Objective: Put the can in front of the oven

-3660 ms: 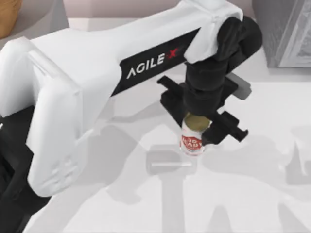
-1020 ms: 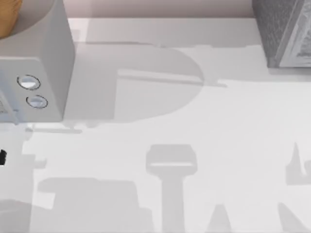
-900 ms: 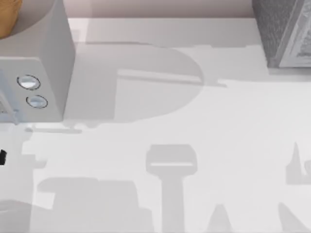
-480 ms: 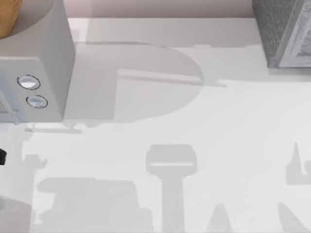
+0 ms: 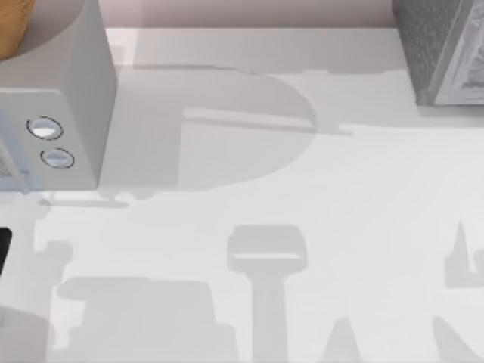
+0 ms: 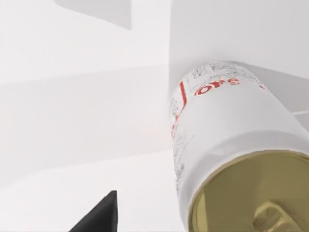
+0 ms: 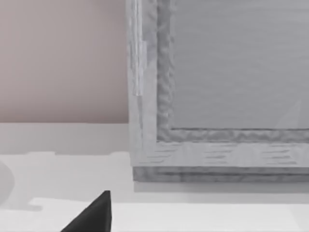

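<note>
the small white can with red label and dull gold top [image 6: 227,145] is seen close under the left gripper, beside the large light grey box-shaped oven [image 5: 57,113]; whether it is clamped cannot be told.

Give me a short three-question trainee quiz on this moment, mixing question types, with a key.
1. True or false: the oven stands at the right side of the table.
2. The print on the can in the left wrist view is: A blue, B red, C green.
3. Fill in: the oven's face carries ___ round knobs.

Key: 1 false, it stands at the left; the speckled grey box is at the right. 2 B. 3 two.
</note>
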Robot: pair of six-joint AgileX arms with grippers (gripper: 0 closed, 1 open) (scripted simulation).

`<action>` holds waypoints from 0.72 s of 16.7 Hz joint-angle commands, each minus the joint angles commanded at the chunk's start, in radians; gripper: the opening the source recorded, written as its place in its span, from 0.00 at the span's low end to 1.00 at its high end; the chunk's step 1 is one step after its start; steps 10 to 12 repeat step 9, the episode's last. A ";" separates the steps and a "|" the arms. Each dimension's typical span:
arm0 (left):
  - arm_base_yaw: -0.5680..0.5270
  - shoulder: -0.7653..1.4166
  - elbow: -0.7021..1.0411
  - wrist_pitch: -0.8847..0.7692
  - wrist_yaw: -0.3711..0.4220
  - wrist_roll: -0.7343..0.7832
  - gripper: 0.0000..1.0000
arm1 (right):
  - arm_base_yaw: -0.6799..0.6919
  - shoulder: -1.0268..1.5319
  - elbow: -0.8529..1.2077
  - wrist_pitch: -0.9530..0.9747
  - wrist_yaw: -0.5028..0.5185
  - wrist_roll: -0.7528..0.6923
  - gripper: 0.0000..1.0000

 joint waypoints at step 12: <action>-0.003 -0.026 0.139 -0.165 0.000 -0.003 1.00 | 0.000 0.000 0.000 0.000 0.000 0.000 1.00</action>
